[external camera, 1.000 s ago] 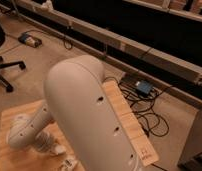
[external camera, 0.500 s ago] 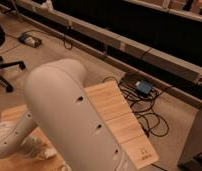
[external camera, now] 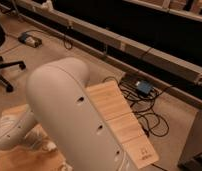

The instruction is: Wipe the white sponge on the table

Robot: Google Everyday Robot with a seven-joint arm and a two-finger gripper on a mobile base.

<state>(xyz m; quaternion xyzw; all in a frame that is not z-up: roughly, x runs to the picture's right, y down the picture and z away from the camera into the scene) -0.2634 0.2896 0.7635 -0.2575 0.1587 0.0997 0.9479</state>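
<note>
Compared with half a second before, the big white arm [external camera: 74, 125] has shifted left and bares more of the planks on its right. At lower left, the gripper [external camera: 46, 146] sits low over the wood. The white sponge is hidden behind the arm.

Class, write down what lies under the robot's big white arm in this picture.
Under the arm lies the table, with bare planks showing on its right. The arm covers much of the rest, so no sponge shows. The gripper is low at the left.
</note>
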